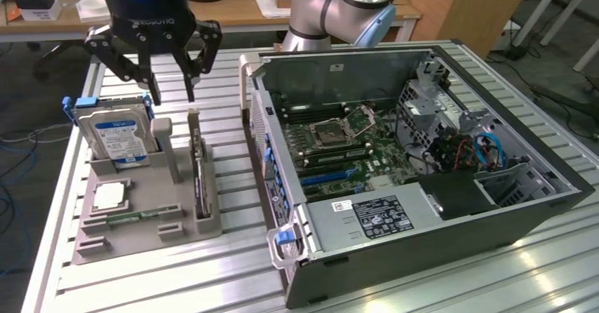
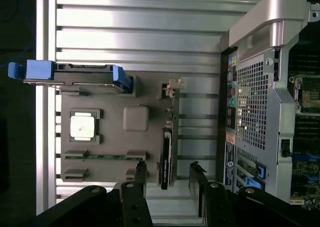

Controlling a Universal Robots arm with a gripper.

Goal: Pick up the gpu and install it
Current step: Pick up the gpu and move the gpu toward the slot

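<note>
The gpu [image 1: 198, 176] is a thin dark card standing on its edge in a slot of the grey holder [image 1: 140, 239], on the side nearest the computer case. In the wrist view the gpu [image 2: 166, 152] shows edge-on, with its silvery bracket end [image 2: 172, 87] farther from the fingers. My black gripper [image 1: 173, 94] hangs open above the card, well clear of it. In the wrist view the gripper [image 2: 168, 166] has one finger on each side of the card's line. Nothing is held.
A blue-labelled hard drive [image 1: 117, 136] stands in the holder beside the gpu, with a square CPU chip [image 1: 111, 195] lying flat and a memory stick [image 2: 105, 156] standing on its edge near it. The open computer case [image 1: 412, 151], motherboard exposed, lies at the exterior view's right. Desks stand behind.
</note>
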